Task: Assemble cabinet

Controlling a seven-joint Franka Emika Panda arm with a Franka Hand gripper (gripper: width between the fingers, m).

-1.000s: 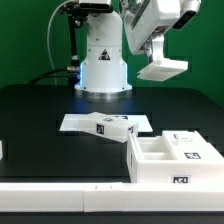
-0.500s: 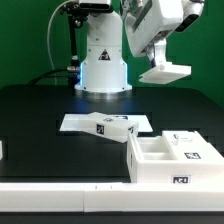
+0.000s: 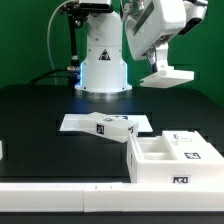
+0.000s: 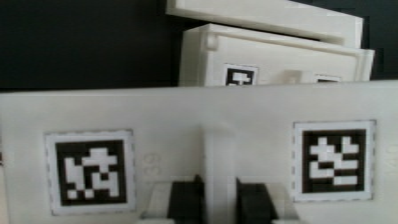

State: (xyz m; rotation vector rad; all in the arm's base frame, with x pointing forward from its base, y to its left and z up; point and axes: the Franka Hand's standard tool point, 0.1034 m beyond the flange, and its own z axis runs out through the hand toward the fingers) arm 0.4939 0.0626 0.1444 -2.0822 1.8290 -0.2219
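My gripper (image 3: 158, 62) is shut on a flat white cabinet panel (image 3: 167, 76) and holds it in the air at the exterior view's upper right, well above the table. In the wrist view the panel (image 4: 196, 125) fills the frame with two square tags, and my fingers (image 4: 175, 200) clamp a thin rib on it. The large white cabinet box frame (image 3: 175, 158) stands at the exterior view's lower right, with a tagged panel covering part of its top. Another white tagged part (image 3: 104, 125) lies on the table's middle. The box frame also shows past the panel in the wrist view (image 4: 276, 55).
The white domed robot base (image 3: 103, 60) stands at the back centre. A white rail (image 3: 60, 198) runs along the table's front edge. A green wall lies behind the black table.
My gripper has carried the panel toward the exterior view's right and slightly lower. The parts on the table have not moved.
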